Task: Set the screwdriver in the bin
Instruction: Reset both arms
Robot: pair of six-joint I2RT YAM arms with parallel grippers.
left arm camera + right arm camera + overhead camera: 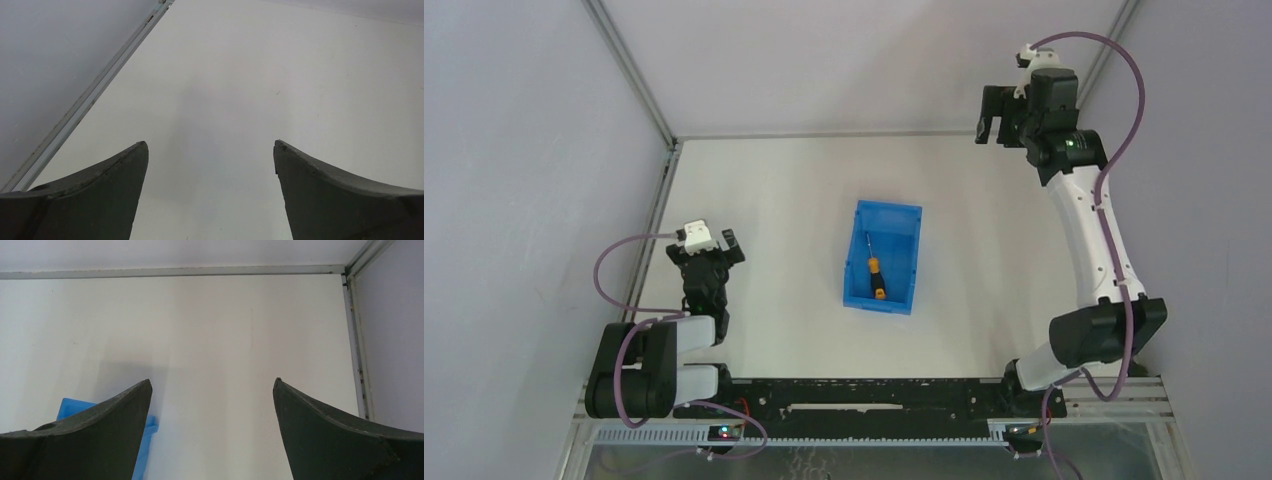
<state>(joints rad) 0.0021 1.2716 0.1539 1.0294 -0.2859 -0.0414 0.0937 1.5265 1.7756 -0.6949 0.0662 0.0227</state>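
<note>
Screwdriver (875, 272) lies inside the bin (890, 207), handle at the near end. Right gripper (212, 380) hangs beyond the bin's far right, jaws spread, empty. Left gripper (211, 142), left of the bin, likewise. Only risk I see: a low-swinging arm clipping the bin and tipping it. No readable writing.

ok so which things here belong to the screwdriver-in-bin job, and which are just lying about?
Job:
- screwdriver, lying inside the bin
- bin, blue, mid-table
- left gripper and right gripper, both open, holding nothing, away from the bin

Lying about:
- no other loose item that I can see; only the table itself
</note>
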